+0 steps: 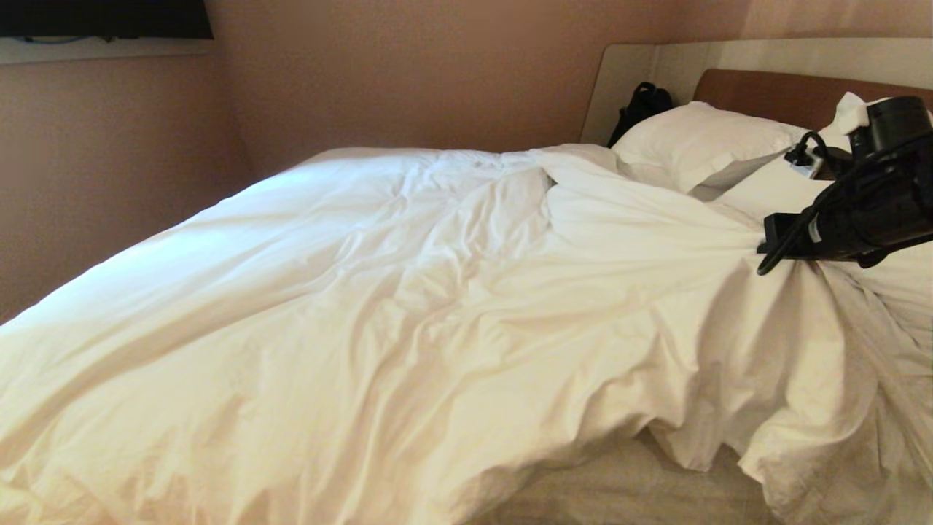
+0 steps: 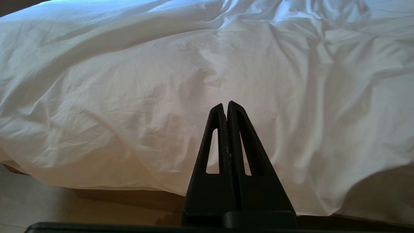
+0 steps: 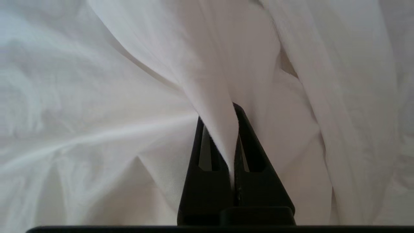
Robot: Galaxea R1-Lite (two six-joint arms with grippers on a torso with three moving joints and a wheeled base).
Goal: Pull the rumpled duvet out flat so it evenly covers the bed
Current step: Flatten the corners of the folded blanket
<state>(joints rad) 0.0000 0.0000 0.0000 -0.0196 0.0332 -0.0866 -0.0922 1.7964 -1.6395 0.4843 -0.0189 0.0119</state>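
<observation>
My left gripper (image 2: 225,106) hangs pinched shut on nothing, low by the near side of the dark-based double bed (image 2: 129,195). The puffy, wrinkled white duvet (image 1: 408,306) lies mostly leftward, bunched toward the white pillow (image 1: 700,142). At far right my right gripper (image 3: 233,129) is clamped on a fold; creases radiate left from it, so I judge the pull must run rightward, that arm being nearer
</observation>
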